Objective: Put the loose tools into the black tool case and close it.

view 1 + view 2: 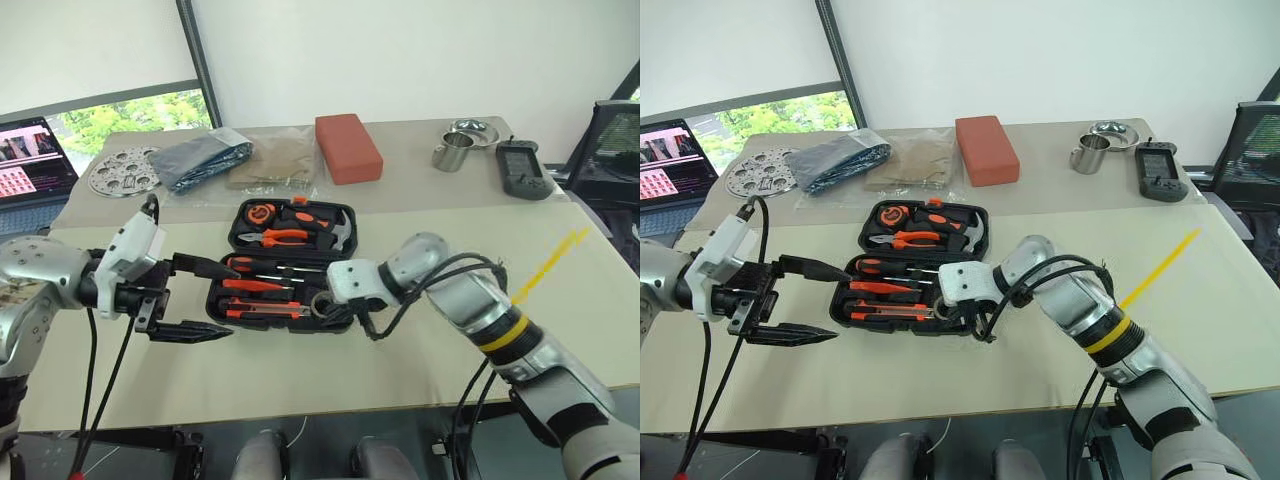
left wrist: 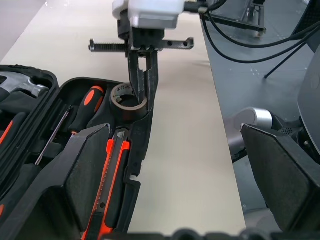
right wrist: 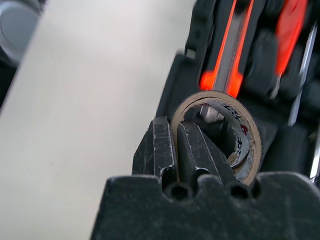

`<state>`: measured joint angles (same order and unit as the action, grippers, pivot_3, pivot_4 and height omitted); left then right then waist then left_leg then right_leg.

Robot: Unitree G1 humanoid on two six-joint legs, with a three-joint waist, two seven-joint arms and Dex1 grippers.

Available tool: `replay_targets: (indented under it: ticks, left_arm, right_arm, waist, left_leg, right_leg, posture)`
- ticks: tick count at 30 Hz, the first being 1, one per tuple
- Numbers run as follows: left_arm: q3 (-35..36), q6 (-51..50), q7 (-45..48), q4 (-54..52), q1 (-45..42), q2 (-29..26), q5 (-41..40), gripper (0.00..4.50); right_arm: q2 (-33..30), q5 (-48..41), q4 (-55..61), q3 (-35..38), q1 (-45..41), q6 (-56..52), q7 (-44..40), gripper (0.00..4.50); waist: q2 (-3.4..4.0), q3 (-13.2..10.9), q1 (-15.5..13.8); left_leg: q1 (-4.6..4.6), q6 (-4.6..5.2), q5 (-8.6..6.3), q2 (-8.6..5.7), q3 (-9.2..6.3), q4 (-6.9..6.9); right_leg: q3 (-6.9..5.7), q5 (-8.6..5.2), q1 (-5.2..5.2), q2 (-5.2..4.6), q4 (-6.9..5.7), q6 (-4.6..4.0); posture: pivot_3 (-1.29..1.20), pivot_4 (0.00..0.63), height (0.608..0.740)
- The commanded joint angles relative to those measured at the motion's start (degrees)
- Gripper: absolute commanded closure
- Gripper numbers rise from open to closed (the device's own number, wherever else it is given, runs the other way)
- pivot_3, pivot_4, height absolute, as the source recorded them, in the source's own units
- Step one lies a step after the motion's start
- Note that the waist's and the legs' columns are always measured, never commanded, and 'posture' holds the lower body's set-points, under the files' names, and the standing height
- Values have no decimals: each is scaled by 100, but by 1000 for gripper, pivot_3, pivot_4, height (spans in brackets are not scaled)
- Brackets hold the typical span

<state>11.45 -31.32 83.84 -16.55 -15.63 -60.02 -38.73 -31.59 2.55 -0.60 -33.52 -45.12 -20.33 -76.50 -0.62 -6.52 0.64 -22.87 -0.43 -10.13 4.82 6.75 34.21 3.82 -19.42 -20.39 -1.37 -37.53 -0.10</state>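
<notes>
One tool case (image 1: 340, 222) open; right end effector (image 2: 142, 95) pinching one tape roll (image 3: 225, 135); left end effector (image 1: 200, 300) wide, empty.

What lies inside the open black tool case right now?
Inside the black tool case: pliers, hammer, tape measure, screwdrivers and utility knife. The right pincer covers one corner, gripping the tape roll.
</notes>
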Motion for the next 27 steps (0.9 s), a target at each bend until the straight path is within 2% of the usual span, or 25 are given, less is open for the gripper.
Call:
replay_targets:
  ticks: [1,8,10,15,21,27]
  left_arm:
    - [190,6,-43,-139,28,-109,-98,0]
    - [172,74,-61,-104,55,-106,-40,0]
    - [156,101,-49,-76,49,-110,-16,0]
    - [105,173,3,31,4,-114,45,0]
    - [46,272,-14,235,-133,-74,114,0]
    - [36,655,-837,1307,-393,492,606,0]
  right_arm:
    - [-51,104,-85,-13,-175,230,-172,4469]
    - [48,40,-97,62,-123,241,-216,4469]
    - [98,15,-70,90,-117,222,-197,3690]
    - [146,-97,59,165,-60,106,-243,2166]
    - [148,-332,238,426,-108,-183,-241,29]
    - [227,-587,-221,1190,-245,-496,427,29]
  waist:
    - [0,0,9]
    - [-1,0,17]
    - [-1,0,17]
    - [-1,0,17]
    - [-1,-1,20]
    - [-1,-1,16]
  left_leg:
    - [0,0,0,1,0,0]
    - [2,0,0,3,-1,-2]
    - [1,0,0,2,-1,-2]
    - [1,0,0,2,-1,-3]
    - [0,0,-1,3,0,-6]
    - [5,0,-1,2,-1,-6]
  right_leg:
    - [0,0,-1,2,0,-1]
    - [1,-2,0,4,-2,-4]
    - [1,-2,0,4,-2,-4]
    - [1,-2,0,4,0,-4]
    - [1,-3,-3,4,1,-5]
    - [1,-2,-1,4,-4,-5]
  posture:
    - [0,150,740]
    - [0,150,740]
    - [0,150,740]
    - [0,150,740]
    - [0,150,740]
    - [0,150,740]
